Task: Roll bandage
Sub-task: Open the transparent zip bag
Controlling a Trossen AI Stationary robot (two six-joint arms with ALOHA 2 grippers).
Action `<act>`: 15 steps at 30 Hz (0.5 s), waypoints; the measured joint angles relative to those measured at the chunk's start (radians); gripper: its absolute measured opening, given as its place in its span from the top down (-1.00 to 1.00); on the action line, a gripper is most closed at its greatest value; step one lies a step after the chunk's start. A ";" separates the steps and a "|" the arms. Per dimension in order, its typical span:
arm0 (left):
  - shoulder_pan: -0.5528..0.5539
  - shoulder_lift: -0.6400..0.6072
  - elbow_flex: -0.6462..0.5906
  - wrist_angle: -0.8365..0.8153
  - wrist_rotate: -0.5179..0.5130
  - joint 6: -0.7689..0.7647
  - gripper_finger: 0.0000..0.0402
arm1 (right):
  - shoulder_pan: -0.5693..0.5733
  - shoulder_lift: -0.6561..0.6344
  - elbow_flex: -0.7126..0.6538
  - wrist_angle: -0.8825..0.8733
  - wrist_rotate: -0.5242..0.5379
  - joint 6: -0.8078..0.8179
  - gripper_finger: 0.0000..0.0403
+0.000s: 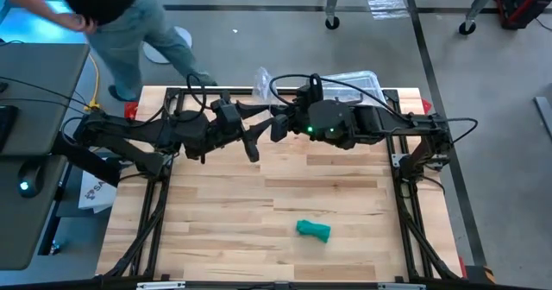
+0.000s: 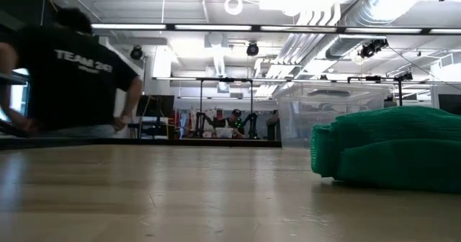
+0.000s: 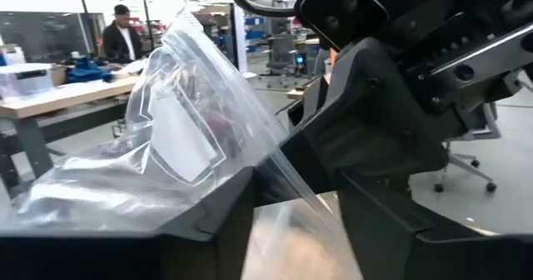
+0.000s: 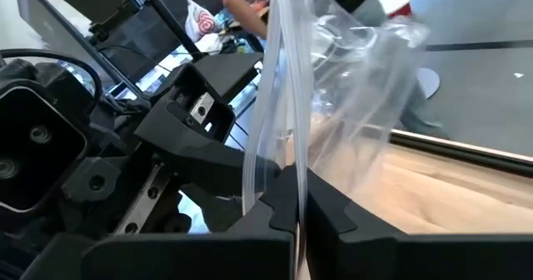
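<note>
**Both pincers at the clear bag, bandage lying alone**

While a person (image 1: pixel 103 14) stood beyond the table's (image 1: pixel 216 230) far-left corner, the left pincer (image 3: pixel 287 188) had its fingers parted around the clear plastic bag's (image 3: pixel 166 147) edge. The right pincer (image 4: pixel 296 201) was clenched on that bag (image 4: pixel 333 80). Well apart, the green bandage (image 1: pixel 314 230) lay rolled near the table's front edge.

You have one green bandage (image 1: pixel 313 230) (rolled, lower middle of the frame), one clear plastic bag (image 3: pixel 166 147), one clear box (image 1: pixel 362 83), two hands (image 1: pixel 252 149) (image 1: pixel 278 128), one surface (image 1: pixel 216 212).
</note>
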 joint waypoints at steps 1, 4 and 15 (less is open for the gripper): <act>0.000 0.000 0.000 -0.001 -0.007 -0.001 0.24 | 0.000 0.000 0.000 0.000 -0.003 0.000 1.00; -0.002 -0.003 0.000 -0.007 -0.055 -0.001 0.52 | 0.000 0.000 0.000 0.001 -0.007 -0.018 1.00; -0.013 -0.042 -0.002 -0.183 -0.203 -0.063 0.97 | 0.005 0.000 0.000 -0.158 0.018 0.140 1.00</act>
